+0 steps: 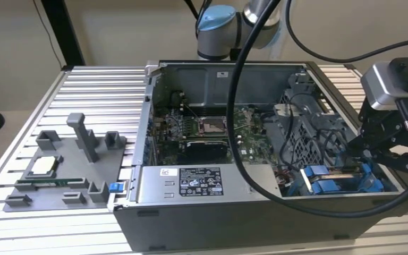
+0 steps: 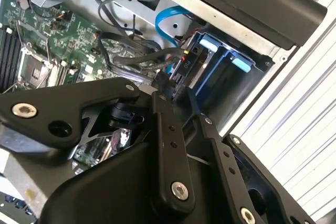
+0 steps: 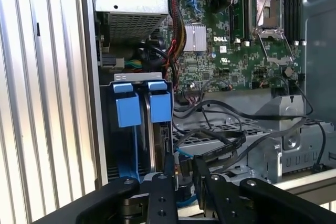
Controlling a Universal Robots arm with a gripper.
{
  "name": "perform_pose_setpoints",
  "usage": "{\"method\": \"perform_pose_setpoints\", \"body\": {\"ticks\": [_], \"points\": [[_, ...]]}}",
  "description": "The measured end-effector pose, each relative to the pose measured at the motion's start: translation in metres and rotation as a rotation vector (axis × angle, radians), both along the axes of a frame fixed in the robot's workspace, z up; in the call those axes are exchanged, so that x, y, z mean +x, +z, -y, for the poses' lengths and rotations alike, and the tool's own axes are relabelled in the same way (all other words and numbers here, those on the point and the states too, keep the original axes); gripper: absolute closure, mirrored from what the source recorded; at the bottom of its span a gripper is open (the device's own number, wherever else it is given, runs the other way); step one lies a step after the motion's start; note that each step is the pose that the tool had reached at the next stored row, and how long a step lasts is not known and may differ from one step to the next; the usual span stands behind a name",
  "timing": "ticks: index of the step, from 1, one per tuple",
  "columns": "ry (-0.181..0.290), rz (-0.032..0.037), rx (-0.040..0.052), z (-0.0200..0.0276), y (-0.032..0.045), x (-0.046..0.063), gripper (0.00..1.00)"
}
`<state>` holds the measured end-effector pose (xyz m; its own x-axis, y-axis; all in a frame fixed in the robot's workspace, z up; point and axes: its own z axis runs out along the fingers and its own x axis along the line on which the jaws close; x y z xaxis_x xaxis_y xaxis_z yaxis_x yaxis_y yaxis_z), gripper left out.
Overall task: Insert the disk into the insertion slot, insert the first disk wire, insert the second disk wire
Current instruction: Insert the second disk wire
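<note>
The disk (image 1: 326, 184), in its blue carrier, sits on edge inside the insertion slot (image 1: 374, 183) at the case's front corner on the exterior view's right. Its blue clips (image 3: 127, 109) stick up from the bay. My gripper (image 1: 384, 162) hangs right over the disk's wire end. In both wrist views the black fingers (image 3: 168, 174) stand close together around a black wire connector (image 2: 164, 80) at the disk's edge. A blue disk wire (image 2: 167, 22) loops down beside it, and a black plug with coloured leads (image 2: 181, 59) sits at the carrier (image 2: 210, 66).
The open computer case (image 1: 261, 218) holds a motherboard (image 3: 236, 51), a perforated grey cage (image 3: 231, 145) with loose black cables, and a grey box with a sticker (image 1: 197, 183). A grey fixture (image 1: 62, 175) with parts lies on the exterior view's left. My arm's thick black cable (image 1: 241, 133) crosses the case.
</note>
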<state>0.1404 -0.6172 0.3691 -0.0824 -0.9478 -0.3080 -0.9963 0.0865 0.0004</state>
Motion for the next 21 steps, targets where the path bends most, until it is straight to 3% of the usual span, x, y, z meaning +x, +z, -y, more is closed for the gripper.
{"method": "perform_pose_setpoints", "body": {"ticks": [10, 15, 19, 21], "points": [[0.000, 0.0046, 0.0091, 0.0000, -0.0005, -0.002, 1.00], [0.000, 0.0046, 0.0098, -0.0001, -0.0017, -0.011, 1.00], [0.004, 0.0068, -0.0031, -0.0003, -0.0045, -0.018, 1.00], [0.009, 0.0140, -0.0212, -0.0009, -0.0050, -0.019, 1.00]]}}
